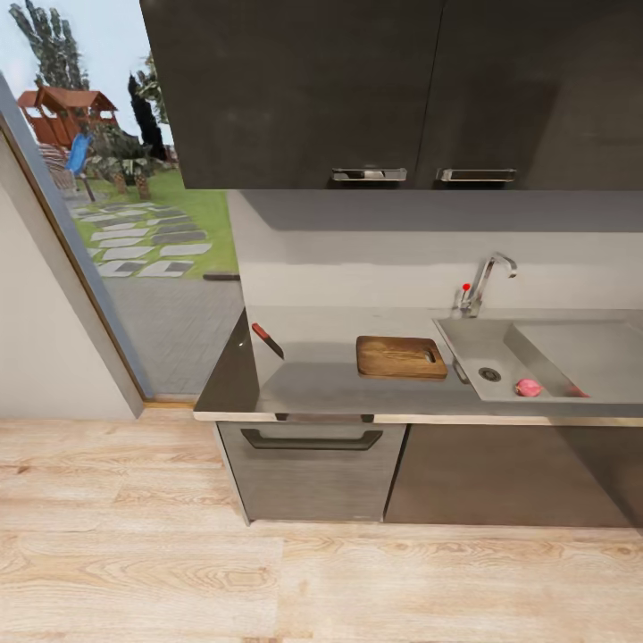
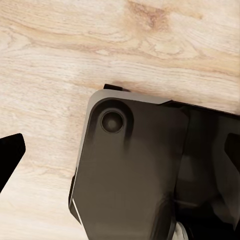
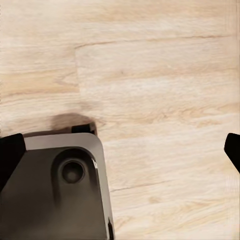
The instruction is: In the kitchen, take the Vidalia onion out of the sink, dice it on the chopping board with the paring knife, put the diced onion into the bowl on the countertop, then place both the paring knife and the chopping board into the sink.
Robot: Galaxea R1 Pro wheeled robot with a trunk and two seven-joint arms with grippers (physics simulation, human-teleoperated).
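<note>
The pink-red Vidalia onion (image 1: 528, 388) lies in the grey steel sink (image 1: 500, 344), right of the round drain. The brown chopping board (image 1: 401, 356) rests flat on the grey countertop (image 1: 313, 375), just left of the sink. The red-handled paring knife (image 1: 267, 340) lies further left on the counter, near its left end. The bowl is out of view. Both arms hang low, far from the counter. My left gripper (image 2: 120, 152) and my right gripper (image 3: 121, 152) are open over the wooden floor, with nothing between their fingers.
A chrome tap (image 1: 482, 281) stands behind the sink. Dark wall cupboards (image 1: 393, 89) hang above the counter, and a drawer with a handle (image 1: 311, 439) sits below it. A glass door (image 1: 125, 223) is at the left. My dark base (image 2: 130, 170) shows beneath each gripper.
</note>
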